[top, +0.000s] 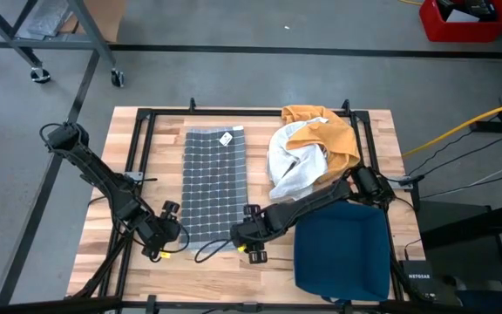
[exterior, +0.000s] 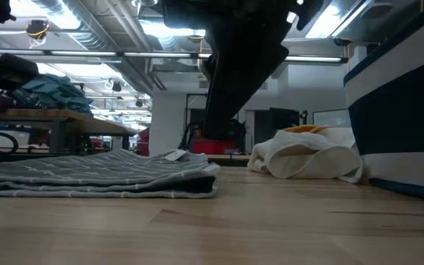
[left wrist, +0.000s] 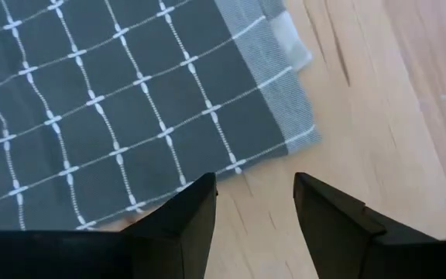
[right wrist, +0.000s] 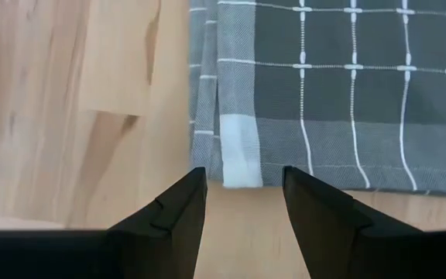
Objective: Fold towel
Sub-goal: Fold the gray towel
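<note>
Judging by how it lies, your grey checked towel (top: 214,181) is already folded at least once: it's a long narrow strip running front to back in the middle of the table (top: 382,139), and the low view shows stacked layers at the near edge. So you're partway through, I'd say, with a fold across the length left to do.

Both arms are parked at the near short end of the strip. Your left gripper (top: 166,228) hovers just off the left near corner, fingers (left wrist: 184,217) spread apart with nothing between them, only bare wood and the towel hem ahead. Your right gripper (top: 249,228) sits at the right near corner, jaws parted too and empty, lined up with the pale selvedge patch on that corner. Neither one has cloth pinched yet.

Next up, I'd guess, is grabbing both near corners and carrying them toward the far end where the white tag (top: 226,138) is. Watch that you catch all the layers.

Off to the right there's a pile of white and mustard cloth (top: 308,153) and a dark blue bin (top: 342,249), well clear of the towel.
</note>
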{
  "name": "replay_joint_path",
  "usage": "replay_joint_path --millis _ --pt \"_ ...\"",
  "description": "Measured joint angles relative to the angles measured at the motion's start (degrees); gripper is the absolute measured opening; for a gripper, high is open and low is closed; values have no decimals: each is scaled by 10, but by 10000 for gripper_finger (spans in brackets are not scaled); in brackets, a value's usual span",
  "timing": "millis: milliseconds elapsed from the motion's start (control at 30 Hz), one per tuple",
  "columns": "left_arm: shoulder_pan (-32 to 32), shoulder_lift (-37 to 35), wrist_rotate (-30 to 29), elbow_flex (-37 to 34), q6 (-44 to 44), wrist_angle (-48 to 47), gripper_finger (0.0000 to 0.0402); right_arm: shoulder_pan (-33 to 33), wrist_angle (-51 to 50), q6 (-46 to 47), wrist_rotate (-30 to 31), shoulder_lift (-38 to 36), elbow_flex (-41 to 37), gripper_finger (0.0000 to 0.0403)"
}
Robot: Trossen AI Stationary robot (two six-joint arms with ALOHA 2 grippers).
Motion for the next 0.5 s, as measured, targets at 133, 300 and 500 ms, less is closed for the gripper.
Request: replay_joint_path --millis 133,300,500 --pt "0 13 -16 0 0 6 166 4 1 -21 11 14 0 179" --pt "-1 45 -17 0 11 58 166 4 9 -21 17 16 0 179" --pt "-12 86 -16 0 22 97 166 4 33 -22 19 20 0 179"
